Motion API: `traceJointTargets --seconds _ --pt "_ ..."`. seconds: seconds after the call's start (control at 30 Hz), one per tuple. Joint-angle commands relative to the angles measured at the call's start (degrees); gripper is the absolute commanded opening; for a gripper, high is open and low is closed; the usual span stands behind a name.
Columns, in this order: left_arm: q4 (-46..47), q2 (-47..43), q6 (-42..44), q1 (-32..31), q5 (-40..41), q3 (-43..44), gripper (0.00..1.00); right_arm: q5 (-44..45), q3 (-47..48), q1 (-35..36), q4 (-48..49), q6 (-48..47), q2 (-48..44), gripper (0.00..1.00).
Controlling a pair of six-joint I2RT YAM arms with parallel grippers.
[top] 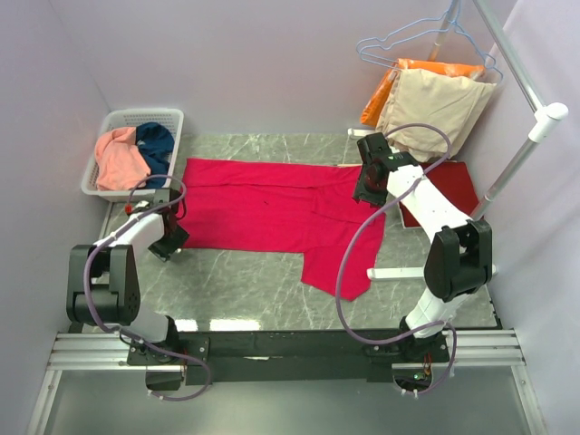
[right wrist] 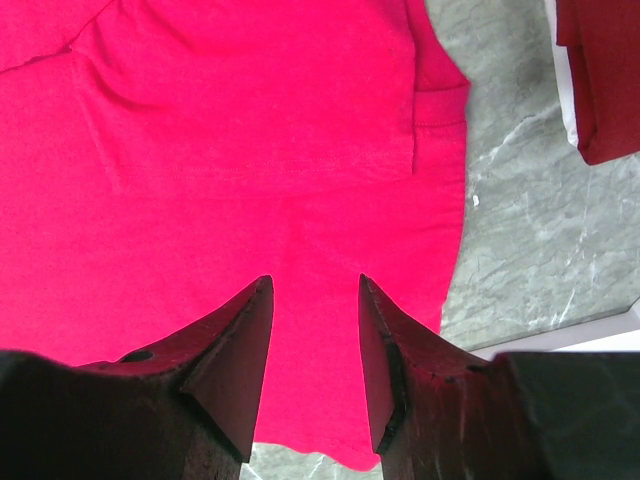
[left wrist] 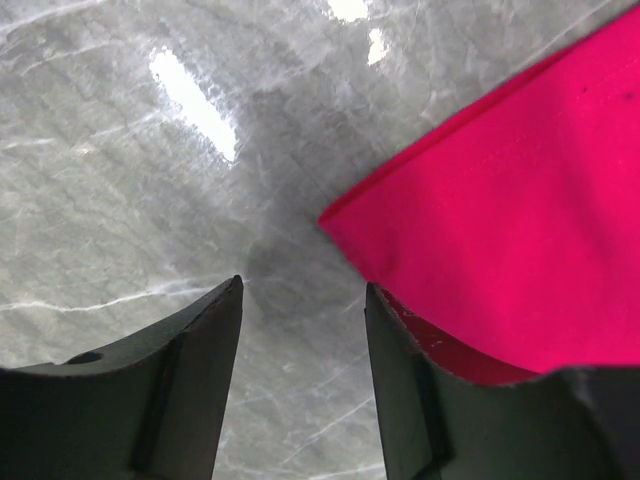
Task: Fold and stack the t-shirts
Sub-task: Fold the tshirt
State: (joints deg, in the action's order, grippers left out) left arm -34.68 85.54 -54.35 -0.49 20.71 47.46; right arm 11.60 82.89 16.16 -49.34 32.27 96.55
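Left gripper (left wrist: 303, 292) jaws stand parted, bare marble table (left wrist: 150, 200) between them, beside the crimson t-shirt (left wrist: 520, 200) corner. Right gripper (right wrist: 315, 290) gapes empty above that shirt. Only the overhead view shows the salmon t-shirt (top: 120, 156) and teal t-shirt (top: 156, 145) in the basket (top: 136, 116).

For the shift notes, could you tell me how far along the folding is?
Done: the dark red shirt looks folded at the right. In hand: the crimson shirt lies partly folded, left gripper open at its corner, right gripper open over it. Left: pink shirt and teal shirt in the basket.
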Motion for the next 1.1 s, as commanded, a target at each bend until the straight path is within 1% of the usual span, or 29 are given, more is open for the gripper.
traceJointTargets --seconds 0.0,0.47,0.5,0.57,0.7,0.9,1.07 --pt "2.8 0.9 -1.1 0.3 -0.1 0.0 0.57 1.6 0.0 0.4 -0.9 1.1 -1.5 0.46" --pt "1.0 6.0 -0.8 0.4 1.8 7.5 0.56 0.4 3.2 0.4 -1.9 1.1 2.3 0.45" --pt "0.9 6.3 -0.8 1.7 1.7 8.0 0.56 0.4 3.7 0.4 -2.1 1.3 2.8 0.44" --pt "0.6 6.5 -0.9 1.9 2.0 8.8 0.56 0.4 4.2 0.3 -2.1 1.1 3.7 0.44" --pt "1.8 6.2 -0.8 1.9 0.9 9.1 0.56 0.4 6.1 0.4 -2.8 0.9 5.7 0.44" --pt "1.7 12.1 -0.4 2.2 -0.6 11.9 0.55 0.6 9.7 0.4 -4.2 0.2 8.8 0.43" --pt "2.4 13.6 -0.3 2.2 -1.4 12.8 0.55 1.0 11.1 0.4 -4.8 -0.1 10.3 0.42"
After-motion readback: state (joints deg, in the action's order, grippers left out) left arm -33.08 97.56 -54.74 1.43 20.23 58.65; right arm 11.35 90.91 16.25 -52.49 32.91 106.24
